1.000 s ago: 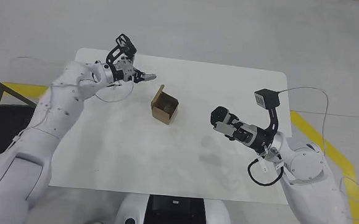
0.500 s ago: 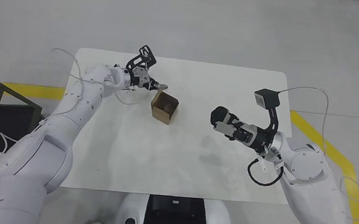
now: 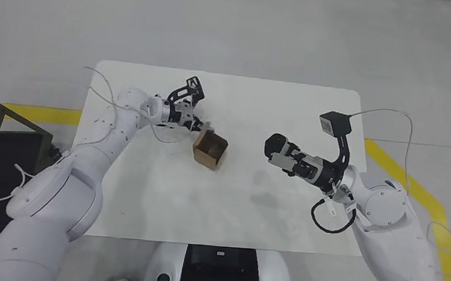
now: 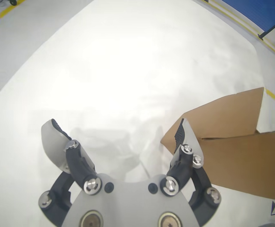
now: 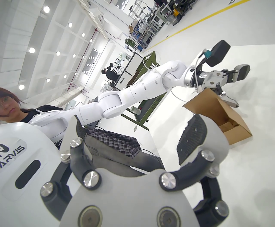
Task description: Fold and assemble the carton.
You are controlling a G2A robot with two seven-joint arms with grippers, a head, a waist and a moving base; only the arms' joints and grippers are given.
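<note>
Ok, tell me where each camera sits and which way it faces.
Top view: above the arms, looking down at the white table; left gripper and right gripper show.
Left wrist view: on the left arm, facing the table; open left gripper beside the brown cardboard carton.
Right wrist view: on the right arm, facing across the table; open right gripper shows.
All three share the carton.

Carton (image 3: 210,147) was plain brown cardboard, matt, with crisp creases. Table (image 3: 290,106) top looked white, smooth, with a dull sheen and faint smudges. Left gripper (image 4: 117,125) had silvery brushed-metal fingers, black ribbed rubbery pads (image 4: 179,132), matt black links and polished screw heads. Right gripper (image 5: 137,122) was the same metal, its pad black, dimpled and rough.
</note>
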